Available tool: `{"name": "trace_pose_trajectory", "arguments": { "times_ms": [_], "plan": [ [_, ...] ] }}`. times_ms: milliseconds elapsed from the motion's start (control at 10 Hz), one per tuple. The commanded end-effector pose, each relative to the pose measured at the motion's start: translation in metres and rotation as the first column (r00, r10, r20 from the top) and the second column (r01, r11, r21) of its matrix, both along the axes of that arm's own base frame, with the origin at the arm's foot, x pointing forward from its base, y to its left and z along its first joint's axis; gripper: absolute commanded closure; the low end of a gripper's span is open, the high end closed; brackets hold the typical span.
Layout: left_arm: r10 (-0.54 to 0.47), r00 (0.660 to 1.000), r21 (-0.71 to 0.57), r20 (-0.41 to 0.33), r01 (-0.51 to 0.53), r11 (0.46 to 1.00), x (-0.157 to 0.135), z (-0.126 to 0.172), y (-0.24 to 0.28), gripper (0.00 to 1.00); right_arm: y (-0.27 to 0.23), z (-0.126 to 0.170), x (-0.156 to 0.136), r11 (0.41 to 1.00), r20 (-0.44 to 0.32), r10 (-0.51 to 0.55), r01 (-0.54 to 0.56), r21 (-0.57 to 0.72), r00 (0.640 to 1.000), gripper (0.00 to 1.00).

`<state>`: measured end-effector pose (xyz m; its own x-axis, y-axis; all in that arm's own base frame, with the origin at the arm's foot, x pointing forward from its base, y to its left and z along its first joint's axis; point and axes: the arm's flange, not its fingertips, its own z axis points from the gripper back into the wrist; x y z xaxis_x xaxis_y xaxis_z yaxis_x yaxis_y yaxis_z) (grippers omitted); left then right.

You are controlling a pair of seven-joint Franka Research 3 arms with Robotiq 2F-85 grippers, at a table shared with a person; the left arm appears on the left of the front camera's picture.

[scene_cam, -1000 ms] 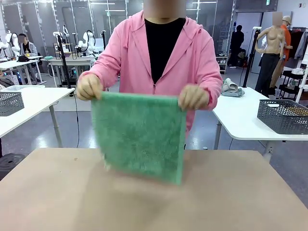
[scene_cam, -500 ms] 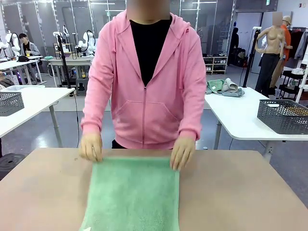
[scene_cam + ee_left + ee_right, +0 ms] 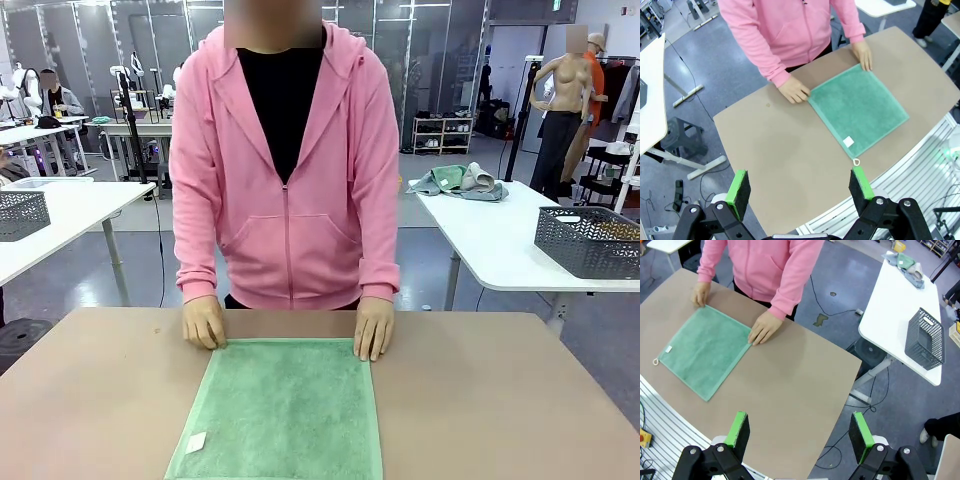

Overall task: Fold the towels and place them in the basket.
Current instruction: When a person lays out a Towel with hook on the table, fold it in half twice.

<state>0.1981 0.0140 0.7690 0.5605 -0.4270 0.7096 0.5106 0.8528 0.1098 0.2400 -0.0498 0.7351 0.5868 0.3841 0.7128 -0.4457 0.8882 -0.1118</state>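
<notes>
Mint towel (image 3: 285, 405) flat on table (image 3: 500, 400) | seemingly well ahead of left tool (image 3: 799, 182), right tool (image 3: 797, 426) | both wide open, empty

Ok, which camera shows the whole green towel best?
Left wrist view: the mint green towel lies whole, all four corners and white tag clear. Right wrist view also shows it whole, off to one side. Front view cuts off its near edge.

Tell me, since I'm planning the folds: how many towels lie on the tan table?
1. The mint green terry towel lies flat at the middle of the tan table, the person's hands at its far corners. A second could lie out of view.
</notes>
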Motion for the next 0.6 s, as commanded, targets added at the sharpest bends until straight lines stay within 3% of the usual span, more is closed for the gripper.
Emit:
{"name": "trace_pose_trajectory", "arguments": {
  "times_ms": [0, 500],
  "plan": [
    [-0.005, 1.000, 0.001, 0.002, 0.005, 1.000, -0.0001, 0.0017, -0.0019, 0.00, 0.0001, 0.0013, 0.0005, 1.000, 0.006, 0.009, -0.009, 0.006, 1.000, 0.00],
    [-0.005, 1.000, 0.001, 0.002, 0.005, 1.000, -0.0001, 0.0017, -0.0019, 0.00, 0.0001, 0.0013, 0.0005, 1.000, 0.006, 0.009, -0.009, 0.006, 1.000, 0.00]
  ]
}}
